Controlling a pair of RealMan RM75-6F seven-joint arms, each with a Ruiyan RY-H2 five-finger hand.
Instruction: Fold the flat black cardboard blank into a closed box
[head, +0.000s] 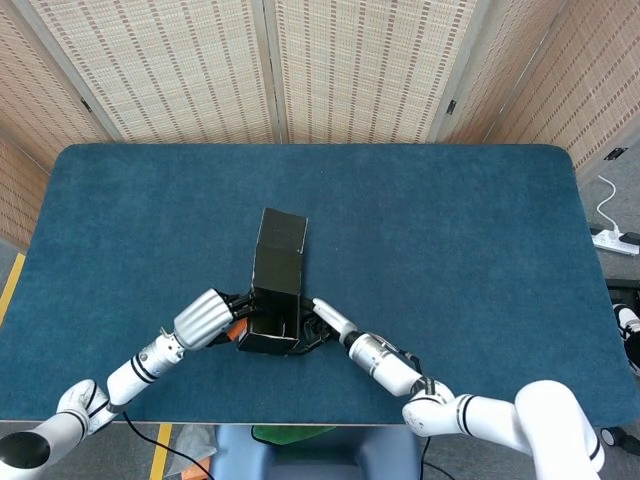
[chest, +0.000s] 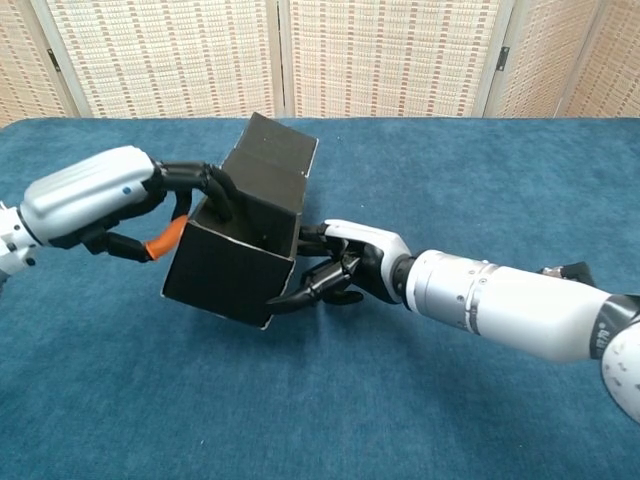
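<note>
Black box (chest: 232, 262), partly folded and open at top, sits tilted near the front middle of the blue table (head: 450, 250), with its flap (head: 281, 228) reaching toward the far side. Right hand (chest: 345, 268) grips the box's right side, fingers against the wall. Left hand (chest: 110, 200) holds the left rim, fingers (chest: 205, 183) hooked over the edge into the opening.

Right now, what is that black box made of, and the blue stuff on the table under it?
The black box looks like thin cardboard with a dull matte finish: its walls are flat sheets with sharp folds and a pale cut edge. The blue table cover looks like soft felt or short carpet, fuzzy and speckled, with no shine. Which one it is I cannot tell.
</note>
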